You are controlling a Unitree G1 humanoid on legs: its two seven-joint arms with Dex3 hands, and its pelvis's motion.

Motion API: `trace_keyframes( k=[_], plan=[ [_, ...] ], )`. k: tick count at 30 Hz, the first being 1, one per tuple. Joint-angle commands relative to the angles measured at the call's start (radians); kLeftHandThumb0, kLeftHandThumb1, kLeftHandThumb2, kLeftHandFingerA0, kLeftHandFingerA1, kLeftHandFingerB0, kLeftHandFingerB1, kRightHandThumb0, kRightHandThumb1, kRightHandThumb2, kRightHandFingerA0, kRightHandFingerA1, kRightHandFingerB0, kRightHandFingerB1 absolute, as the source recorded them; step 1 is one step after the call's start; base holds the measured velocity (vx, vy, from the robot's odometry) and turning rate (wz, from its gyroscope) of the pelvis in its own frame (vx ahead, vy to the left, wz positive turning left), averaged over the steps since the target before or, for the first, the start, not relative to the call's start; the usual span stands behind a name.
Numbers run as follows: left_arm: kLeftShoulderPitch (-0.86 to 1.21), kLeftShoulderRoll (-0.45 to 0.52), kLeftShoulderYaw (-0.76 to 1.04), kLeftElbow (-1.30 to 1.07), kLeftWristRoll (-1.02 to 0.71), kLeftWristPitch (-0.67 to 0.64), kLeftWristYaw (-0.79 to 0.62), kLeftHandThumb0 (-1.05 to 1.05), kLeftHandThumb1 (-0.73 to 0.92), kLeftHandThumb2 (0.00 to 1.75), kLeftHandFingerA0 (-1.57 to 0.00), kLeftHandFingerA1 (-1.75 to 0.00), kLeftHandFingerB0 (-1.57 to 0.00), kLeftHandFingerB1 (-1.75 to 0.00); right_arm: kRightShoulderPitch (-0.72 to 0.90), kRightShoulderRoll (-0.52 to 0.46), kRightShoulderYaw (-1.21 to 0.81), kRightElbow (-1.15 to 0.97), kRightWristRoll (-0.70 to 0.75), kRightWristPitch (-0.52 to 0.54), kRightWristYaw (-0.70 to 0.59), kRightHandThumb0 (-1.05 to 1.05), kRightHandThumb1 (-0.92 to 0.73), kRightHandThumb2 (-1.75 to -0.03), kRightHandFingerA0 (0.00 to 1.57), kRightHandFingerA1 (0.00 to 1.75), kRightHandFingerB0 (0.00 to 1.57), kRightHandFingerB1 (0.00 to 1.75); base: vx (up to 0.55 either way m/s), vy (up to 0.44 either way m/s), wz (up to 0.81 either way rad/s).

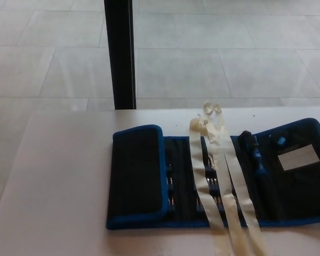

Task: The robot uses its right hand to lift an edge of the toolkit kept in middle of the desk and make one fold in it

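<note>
Neither of my hands is showing in the head view right now, so I cannot tell whether they are open or holding anything. I am looking at the black fabric toolkit with blue piping, which is lying unrolled on the white desk, its left flap already lying folded over the tool slots, the right flap still open for the single fold I am after. Three strips of cream masking tape are trailing across the toolkit's middle toward me.
</note>
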Motion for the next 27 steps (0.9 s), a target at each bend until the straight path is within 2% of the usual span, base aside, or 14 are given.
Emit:
trace_keyframes(
  k=[1,2,6,12,14,17,21,22,27],
  plan=[
    [0.007,0.014,0.002,0.005,-0.016,-0.018,-0.003,-0.59,0.80,0.64,-0.67,-0.65,-0.53,-0.53,-0.050,0.031,-0.014,0.060,0.005,0.073,-0.019,-0.69,-0.66,-1.03,0.48,0.60,0.36,0.53,0.00,0.000,0.00],
    [0.010,0.014,-0.001,0.005,-0.013,-0.017,-0.003,-0.61,0.80,0.64,-0.68,-0.66,-0.53,-0.54,-0.078,0.052,-0.040,0.083,0.026,0.088,-0.043,-0.69,-0.84,-0.65,0.55,0.50,0.43,0.42,0.00,0.000,0.00],
    [0.015,0.011,-0.003,0.000,-0.014,-0.016,0.001,-0.59,0.81,0.64,-0.69,-0.66,-0.54,-0.55,-0.109,0.069,-0.059,0.101,0.026,0.104,-0.040,-0.69,-0.85,-0.65,0.55,0.52,0.41,0.41,0.00,0.000,0.00],
    [0.015,0.014,-0.001,0.004,-0.015,-0.017,-0.001,-0.61,0.80,0.64,-0.69,-0.66,-0.56,-0.55,-0.140,0.152,-0.109,0.023,0.058,0.130,-0.098,-0.66,-0.84,-0.64,0.58,0.52,0.47,0.45,0.00,0.000,0.00],
    [0.015,0.013,0.001,0.010,-0.018,-0.011,-0.003,-0.61,0.80,0.64,-0.69,-0.67,-0.56,-0.55,-0.160,0.195,-0.133,-0.021,0.069,0.132,-0.151,-0.65,-0.83,-0.64,0.64,0.50,0.55,0.46,0.00,0.000,0.00],
    [0.022,0.012,0.006,0.005,-0.024,-0.013,-0.008,-0.60,0.80,0.64,-0.68,-0.69,-0.54,-0.55,-0.155,0.219,-0.149,-0.054,0.074,0.133,-0.155,-0.64,-0.84,-0.65,0.63,0.50,0.54,0.46,0.00,0.000,0.00],
    [0.024,0.013,0.013,0.004,-0.027,-0.015,-0.002,-0.61,0.80,0.63,-0.71,-0.68,-0.57,-0.57,-0.177,0.294,-0.185,-0.184,0.116,0.159,-0.213,-0.62,-0.84,-0.65,0.61,0.46,0.52,0.44,0.00,0.000,0.00],
    [0.028,0.014,0.007,0.000,-0.022,-0.016,-0.005,-0.61,0.82,0.64,-0.69,-0.69,-0.53,-0.57,-0.158,0.299,-0.160,-0.242,0.106,0.164,-0.201,-0.62,-0.85,-0.65,0.65,0.47,0.50,0.43,0.00,0.000,0.00],
    [0.017,0.021,0.012,0.002,-0.028,-0.011,0.001,-0.61,0.80,0.64,-0.71,-0.69,-0.56,-0.55,-0.075,0.297,-0.035,-0.411,0.021,0.131,-0.168,-0.67,-0.82,-0.65,0.72,0.47,0.58,0.45,0.00,0.000,0.05]
  ],
)
